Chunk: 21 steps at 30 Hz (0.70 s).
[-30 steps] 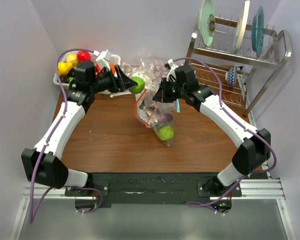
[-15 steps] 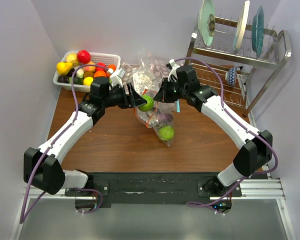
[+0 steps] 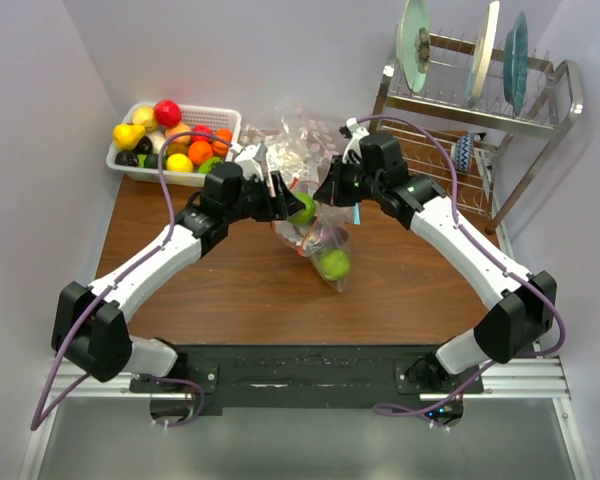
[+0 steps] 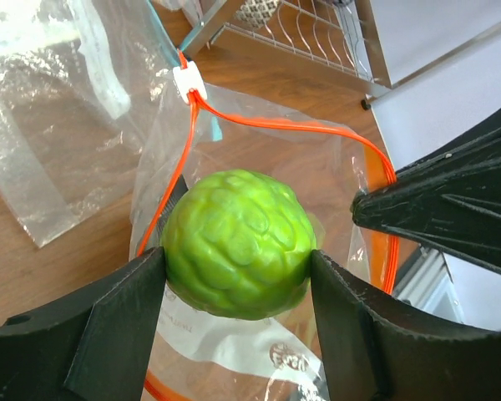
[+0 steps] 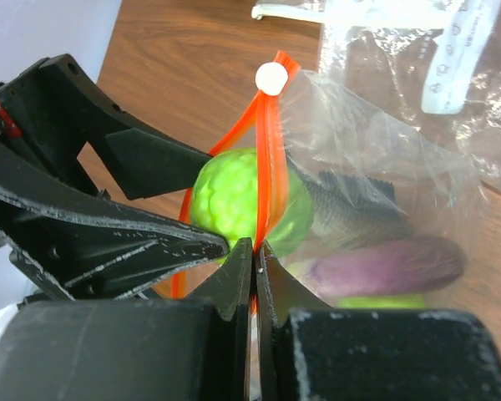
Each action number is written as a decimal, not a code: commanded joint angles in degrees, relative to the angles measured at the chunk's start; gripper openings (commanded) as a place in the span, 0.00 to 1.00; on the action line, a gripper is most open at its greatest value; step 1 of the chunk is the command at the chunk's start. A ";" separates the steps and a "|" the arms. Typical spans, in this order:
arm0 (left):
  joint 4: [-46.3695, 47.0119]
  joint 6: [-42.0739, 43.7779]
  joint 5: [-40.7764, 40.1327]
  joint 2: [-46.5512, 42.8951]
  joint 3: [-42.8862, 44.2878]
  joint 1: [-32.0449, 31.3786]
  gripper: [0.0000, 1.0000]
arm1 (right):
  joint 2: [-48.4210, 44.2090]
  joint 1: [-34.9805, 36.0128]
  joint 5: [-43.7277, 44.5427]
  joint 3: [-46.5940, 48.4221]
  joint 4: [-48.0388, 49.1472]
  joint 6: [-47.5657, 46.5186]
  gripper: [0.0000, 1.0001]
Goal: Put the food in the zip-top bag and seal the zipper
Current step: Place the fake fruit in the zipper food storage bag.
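The bumpy green fruit [image 4: 234, 238] is clamped in the wide-spread left claw [image 4: 235, 261], partly inside the open mouth of the bag [image 5: 384, 175], which lies mid-worktop [image 3: 210, 285] toward the far edge. The right claw [image 5: 254, 255] is pinched tight on the orange zipper [image 5: 268, 167].

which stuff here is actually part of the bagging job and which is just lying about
Job: bumpy green toy fruit, clear zip-top bag with orange-red zipper, white basket of toy food.
Lying about: metal dish rack with plates, spare clear plastic bag.
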 commanded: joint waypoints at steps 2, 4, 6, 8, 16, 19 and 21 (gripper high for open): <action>8.94 0.43 -4.97 0.18 -1.09 -3.06 0.67 | -3.31 -0.26 1.83 -1.55 0.52 -0.59 0.00; 8.25 1.22 -4.80 1.15 0.21 -4.11 0.97 | -3.84 -0.44 2.00 -2.51 1.23 -0.33 0.00; 6.23 2.36 -4.80 1.42 1.27 -4.73 1.00 | -4.10 -0.44 2.18 -2.87 1.41 -0.15 0.00; 5.69 2.63 -5.06 0.81 2.42 -4.82 1.00 | -4.10 -0.53 2.36 -2.87 1.32 -0.24 0.00; -6.42 5.88 -6.46 -2.36 10.41 -4.73 1.00 | -4.19 -0.79 2.62 -4.18 1.58 -0.50 0.00; -11.35 8.42 -9.27 -2.19 13.40 -4.38 1.00 | -4.37 -0.88 2.27 -4.63 1.76 -0.50 0.00; -14.86 10.80 -11.90 -1.75 15.33 -3.33 1.00 | -4.46 -0.79 2.18 -4.97 1.93 -0.50 0.00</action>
